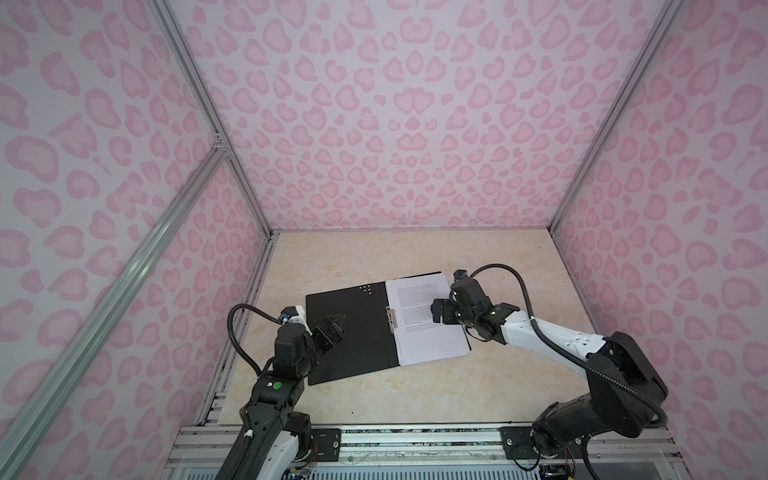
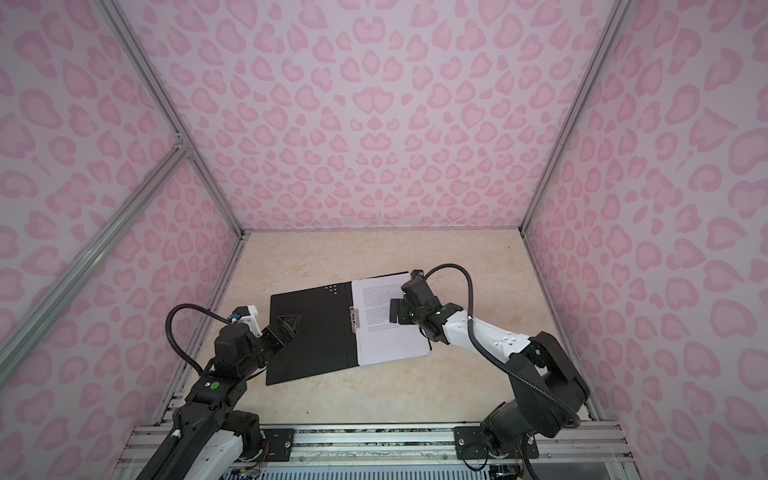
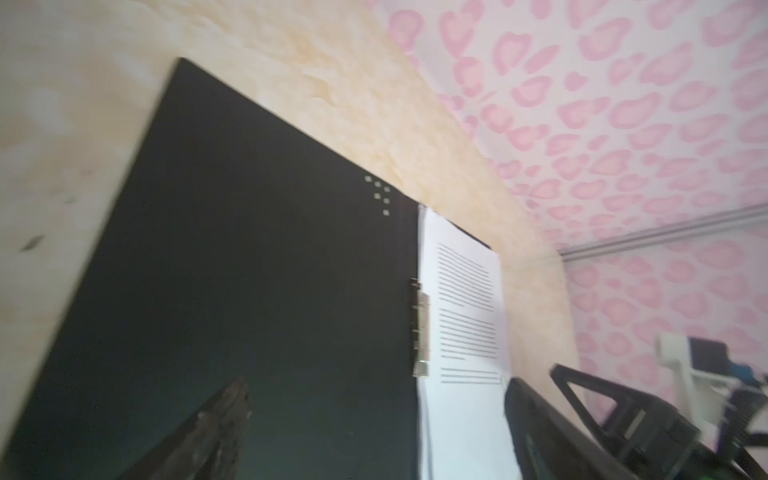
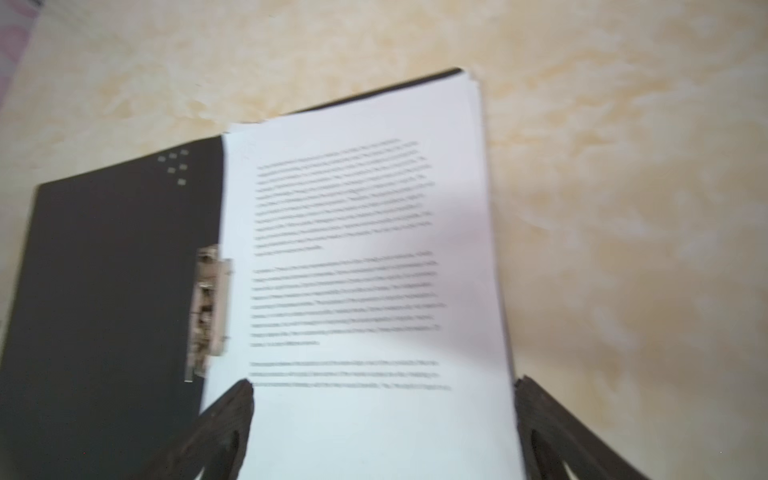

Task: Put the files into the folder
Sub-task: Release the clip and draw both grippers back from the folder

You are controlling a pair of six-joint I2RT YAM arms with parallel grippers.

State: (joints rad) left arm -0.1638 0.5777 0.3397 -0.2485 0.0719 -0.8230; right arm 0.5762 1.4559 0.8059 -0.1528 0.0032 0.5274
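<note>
Black plastic fingers of the right gripper (image 4: 384,384) stand wide apart with nothing held between them. In the right wrist view one tip sits over the inner edge of the white paper files (image 4: 353,208), while the other sits past their outer edge, over the beige marbled tabletop (image 4: 623,208). Whether either tip touches cannot be told.

The files, printed with dense black text (blurred here), lie as a stack on the right half of the thin black-lined folder (image 1: 349,332). Their inner edge is at the silver metal clip (image 1: 390,318) on the spine, and their far corner is slightly fanned.

The folder lies open and flat on the tabletop, black inside facing up. Over its bare left half hangs the left gripper (image 1: 332,328), its jaws also spread wide and empty.
</note>
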